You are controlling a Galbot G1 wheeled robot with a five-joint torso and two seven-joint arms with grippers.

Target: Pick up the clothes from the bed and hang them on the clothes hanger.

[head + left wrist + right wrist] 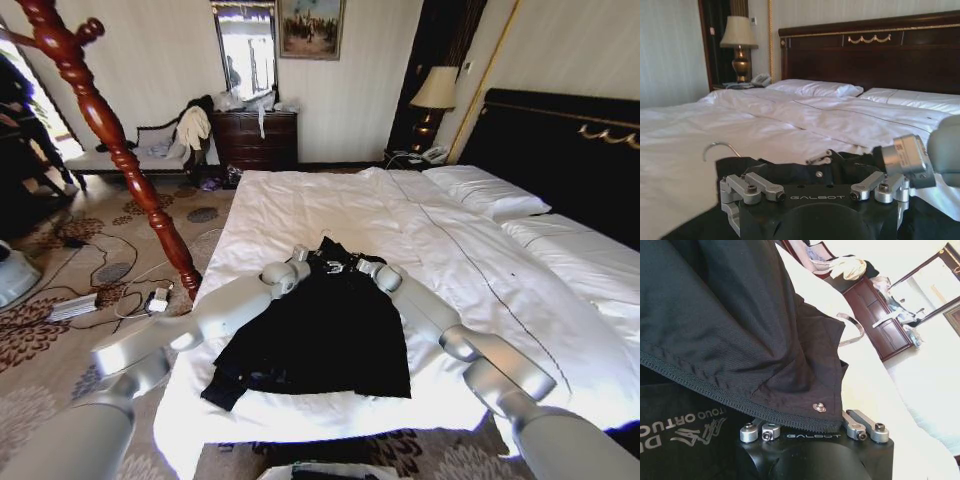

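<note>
Left gripper [300, 255] and right gripper [368, 265] both at the collar end of the black clothes [320, 335], reaching in from the near edge of the bed [300, 205], one on each side of the collar. Fingertips of both buried in fabric; left jaws released, right clenched. Both arms stretched forward and low over the garment, elbows near the bed's near edge.

Left wrist view: left gripper [815, 187] body resting against the black fabric [790, 172], with the right gripper's silver wrist [902, 155] just beside it. Right wrist view: right gripper [815, 432] under a draped fold of the clothes [730, 325], a metal snap visible on the hem.

Clothes lying spread on the bed's white sheet, collar toward the far wall, hem toward the bed's near edge. Thin metal hanger hook [720, 147] protruding from the collar, lying on the sheet.

Wooden clothes stand [110, 130] on the carpet beside the bed, leaning across the head view. Pillows [485, 190] against the headboard, lamp [435, 95] beside it, dark dresser [255, 140] by the far wall.

Hanger body hidden under fabric; stand's top and base cut off.
</note>
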